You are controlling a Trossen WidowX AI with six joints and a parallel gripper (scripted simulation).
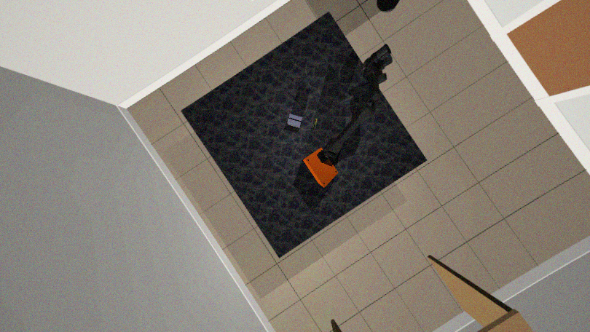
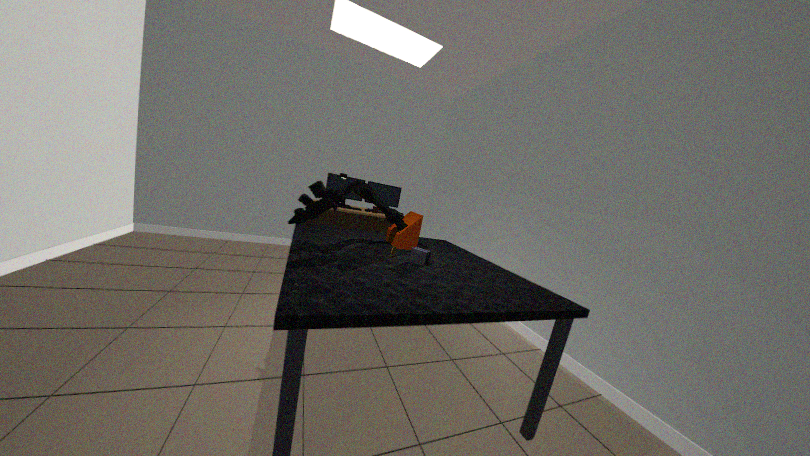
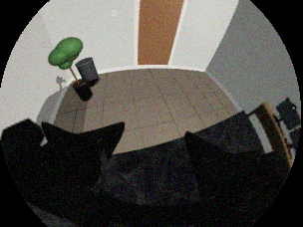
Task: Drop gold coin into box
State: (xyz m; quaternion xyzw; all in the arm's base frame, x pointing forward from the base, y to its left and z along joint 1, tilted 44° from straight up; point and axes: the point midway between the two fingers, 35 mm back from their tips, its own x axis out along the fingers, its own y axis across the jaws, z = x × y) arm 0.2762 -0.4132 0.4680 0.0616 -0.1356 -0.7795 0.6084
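Note:
In the overhead view the gold coin [image 1: 315, 122] shows as a thin yellow sliver standing on edge on the dark table; its dark-green holder is too dark to make out. The grey box [image 1: 294, 121] sits just left of the coin, with a dark slot line across its lid. My gripper [image 1: 312, 182], at the other end of the arm from its orange base, hangs over the table's edge well away from the coin and box. In the wrist view its two dark fingers stand wide apart with nothing between them. In the side view the orange base is near the box [image 2: 420, 256].
The arm runs from its base [image 1: 379, 57] near the box out to the gripper at the table's edge. The wrist view looks past the table edge at tiled floor, a brown door [image 3: 161, 18] and a potted plant [image 3: 68, 56].

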